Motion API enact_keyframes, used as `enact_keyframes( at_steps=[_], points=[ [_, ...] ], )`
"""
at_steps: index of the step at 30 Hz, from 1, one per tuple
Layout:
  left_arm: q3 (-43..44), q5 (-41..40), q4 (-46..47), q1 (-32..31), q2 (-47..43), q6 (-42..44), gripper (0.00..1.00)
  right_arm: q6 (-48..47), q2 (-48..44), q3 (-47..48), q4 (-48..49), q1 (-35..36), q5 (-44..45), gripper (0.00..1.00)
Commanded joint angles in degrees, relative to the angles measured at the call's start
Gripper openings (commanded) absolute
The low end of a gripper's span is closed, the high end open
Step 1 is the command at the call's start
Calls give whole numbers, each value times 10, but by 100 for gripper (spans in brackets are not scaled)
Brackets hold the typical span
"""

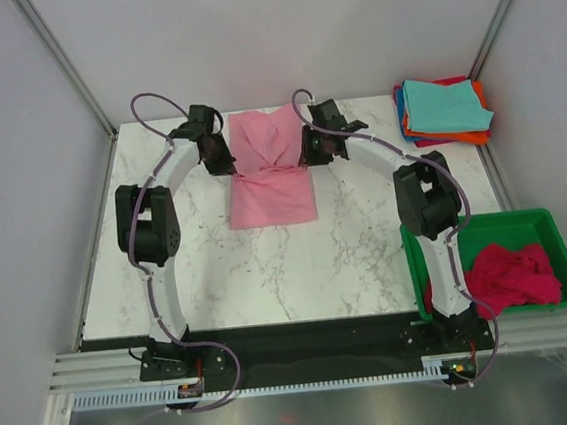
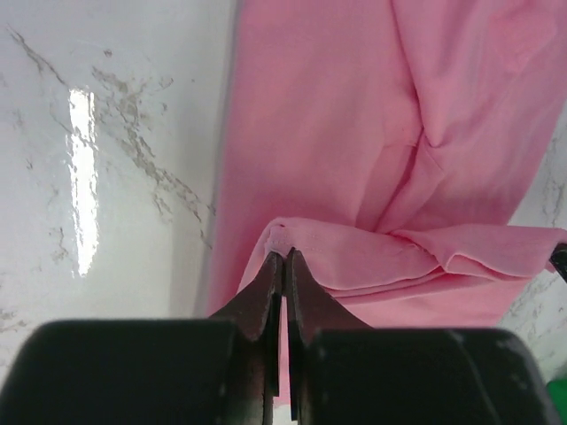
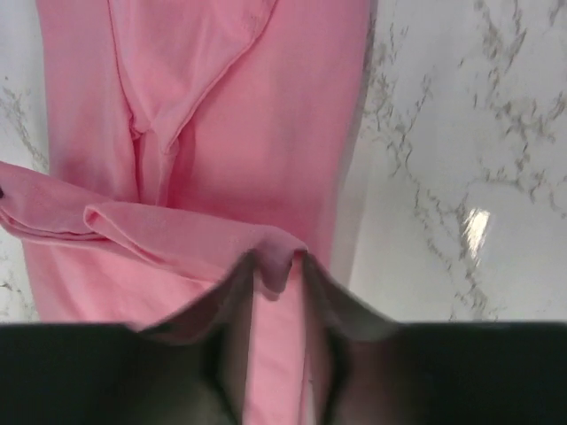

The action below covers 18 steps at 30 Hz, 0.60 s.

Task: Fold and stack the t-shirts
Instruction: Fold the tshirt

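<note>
Midway along the far side of the table [image 1: 367, 245], the light pink t-shirt [image 1: 271, 189] lies partly folded. The left gripper [image 2: 283, 263] is still clamped on a raised side edge; the right gripper is opening and letting go of its edge. It looks mid-fold to me; next, both should let go of the fold.

- The white marble-patterned table [image 1: 349, 266] has grey veins and a glossy top.
- A light pink t-shirt [image 1: 272, 188] lies on its far middle, one end doubled back over the rest.
- A stack of folded t-shirts [image 1: 443, 112] sits in the far right corner, teal on top, with orange, red and blue edges showing beneath.
- A green bin [image 1: 505, 218] stands at the near right corner.
</note>
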Motion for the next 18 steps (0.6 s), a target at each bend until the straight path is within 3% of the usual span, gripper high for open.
enact_keyframes(
  at_steps=[1, 2, 3, 4, 7, 8, 11, 13, 16, 17, 18],
  points=[
    [53, 18, -15, 19, 25, 17, 17, -9, 24, 63, 1, -16, -20, 46],
    [63, 25, -18, 22, 33, 16, 26, -8, 31, 74, -4, -19, -23, 58],
    [89, 35, -24, 26, 40, 16, 34, -9, 46, 104, -13, -29, -28, 65],
    [107, 41, -31, 34, 49, 14, 46, -6, 51, 118, -14, -34, -32, 69],
    [212, 41, -72, 52, 94, 12, 63, 12, 72, 195, -20, -64, -64, 70],
    [281, 42, -108, 55, 105, 13, 64, 17, 75, 214, -23, -70, -75, 70],
    [338, 24, -140, 61, 104, 29, 67, 11, 50, 240, -39, -81, -90, 71],
    [302, 8, -139, 60, 52, 31, 68, 8, -4, 174, -31, -79, -105, 72],
    [152, 10, -99, 60, -44, 28, 66, 18, -93, 2, 14, -74, -123, 72],
    [44, 30, -70, 59, -71, 25, 65, 24, -116, -49, 36, -71, -140, 73],
    [-12, 42, -16, 59, -132, 23, 64, 39, -156, -140, 71, -68, -145, 73]
  ],
)
